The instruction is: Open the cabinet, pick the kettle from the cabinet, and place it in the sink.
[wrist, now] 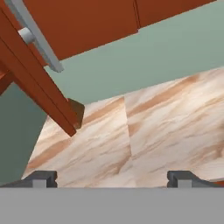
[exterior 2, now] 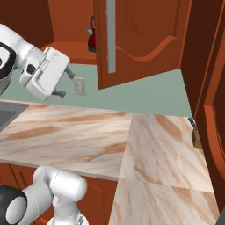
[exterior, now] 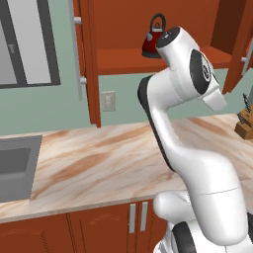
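Note:
The cabinet (exterior: 123, 59) stands with both doors swung open. On its shelf sits the dark red kettle (exterior: 155, 37) with a black handle, partly hidden by my arm. In the right base view the kettle (exterior 2: 92, 38) peeks out behind the open door (exterior 2: 140, 39), which has a long silver handle (exterior 2: 111, 35). My gripper (exterior 2: 64, 83) hangs open and empty below the shelf, left of that door and above the counter. In the hand view the fingertips (wrist: 41, 178) are spread wide over marbled countertop. The sink (exterior: 15, 168) lies at the far left.
A wall outlet (exterior: 108, 101) sits under the cabinet. A knife block (exterior: 244, 123) stands at the right end of the counter. The left door (exterior: 91, 64) and the right door (exterior: 239, 44) jut out over the countertop (exterior: 99, 163). Low cabinets run below.

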Controlling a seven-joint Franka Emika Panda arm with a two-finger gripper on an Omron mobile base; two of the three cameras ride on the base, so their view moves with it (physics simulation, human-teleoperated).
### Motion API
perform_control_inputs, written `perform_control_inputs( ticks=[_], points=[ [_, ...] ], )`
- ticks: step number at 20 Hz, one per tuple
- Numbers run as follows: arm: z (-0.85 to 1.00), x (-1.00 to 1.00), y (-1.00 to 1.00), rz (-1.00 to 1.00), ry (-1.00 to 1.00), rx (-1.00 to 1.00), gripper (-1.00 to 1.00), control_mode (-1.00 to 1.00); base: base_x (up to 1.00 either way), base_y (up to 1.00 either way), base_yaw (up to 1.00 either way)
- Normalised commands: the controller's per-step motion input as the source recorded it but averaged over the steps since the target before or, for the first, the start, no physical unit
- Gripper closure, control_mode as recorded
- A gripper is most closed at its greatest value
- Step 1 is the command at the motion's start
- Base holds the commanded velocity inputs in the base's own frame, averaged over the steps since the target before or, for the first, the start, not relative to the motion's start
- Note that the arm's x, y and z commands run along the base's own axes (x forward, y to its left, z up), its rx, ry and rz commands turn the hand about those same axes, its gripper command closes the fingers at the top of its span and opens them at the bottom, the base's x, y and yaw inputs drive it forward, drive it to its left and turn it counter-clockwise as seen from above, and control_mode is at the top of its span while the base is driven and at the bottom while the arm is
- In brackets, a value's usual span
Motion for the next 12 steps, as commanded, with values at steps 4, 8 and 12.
perform_control_inputs(
  ticks=[4, 8, 12],
  points=[
    [0.0, 0.17, 0.06, -0.24, -0.32, 0.15, -1.0, -1.0, 0.0, 0.0, 0.0],
    [0.0, 0.17, -0.01, -0.08, -0.38, 0.07, -1.0, -1.0, 0.0, 0.0, 0.0],
    [-0.08, 0.21, -0.11, -0.02, -0.27, 0.0, -1.0, -1.0, 0.0, 0.0, 0.0]
  ],
)
